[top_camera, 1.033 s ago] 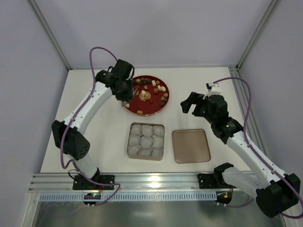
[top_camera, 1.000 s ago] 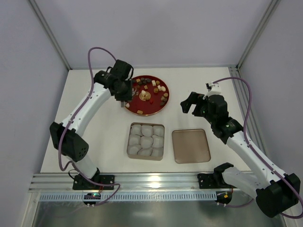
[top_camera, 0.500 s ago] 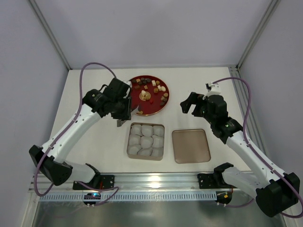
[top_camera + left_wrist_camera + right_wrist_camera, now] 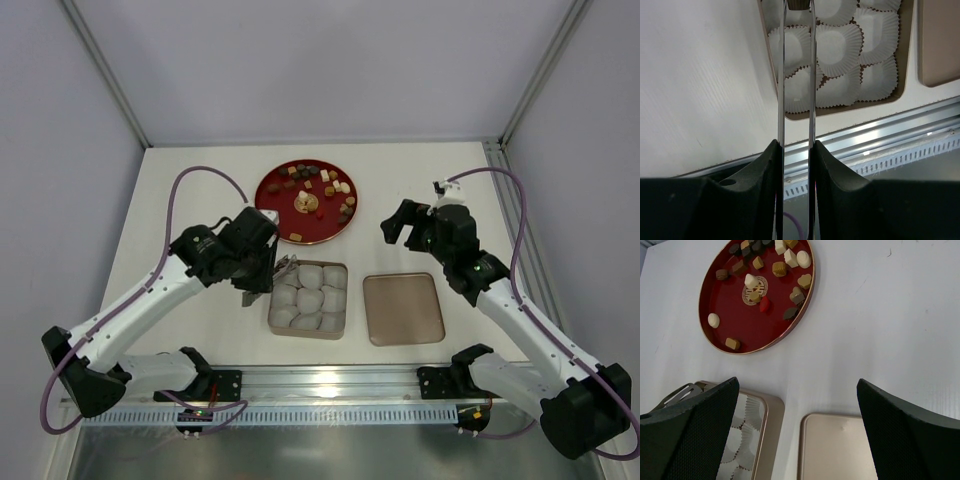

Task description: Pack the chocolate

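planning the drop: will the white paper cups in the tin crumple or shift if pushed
Probably: the paper cups look thin and pleated, so likely floppy and light. They sit crowded edge to edge inside the tin, which should limit sliding.

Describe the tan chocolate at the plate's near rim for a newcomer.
Find the red round plate beyond the cup-filled tin. Near the rim facing that tin lies a tan block, apart from the far cluster; its nearest neighbour is round and cream.

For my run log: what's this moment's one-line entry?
left gripper: shut on chocolate, over box | right gripper: open, empty | red plate: more candies
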{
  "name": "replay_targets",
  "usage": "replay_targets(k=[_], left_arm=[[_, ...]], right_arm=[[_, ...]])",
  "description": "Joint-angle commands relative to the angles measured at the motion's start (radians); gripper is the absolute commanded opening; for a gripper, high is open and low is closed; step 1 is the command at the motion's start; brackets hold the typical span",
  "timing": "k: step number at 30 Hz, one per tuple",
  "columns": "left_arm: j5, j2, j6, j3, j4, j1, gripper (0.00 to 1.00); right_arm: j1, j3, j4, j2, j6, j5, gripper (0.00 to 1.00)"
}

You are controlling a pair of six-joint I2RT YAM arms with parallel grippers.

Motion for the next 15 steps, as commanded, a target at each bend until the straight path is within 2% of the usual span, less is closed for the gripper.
replay_targets(k=[1, 15], left_arm=[[-0.064, -0.023, -0.031, -0.018, 0.017, -0.006, 0.27], [-0.072, -0.014, -0.029, -0.046, 0.037, -0.007, 0.31]], right_arm=[[-0.002, -0.002, 0.032, -0.024, 0.009, 0.013, 1.0], [0.0, -0.013, 0.027, -0.033, 0.009, 0.013, 1.0]])
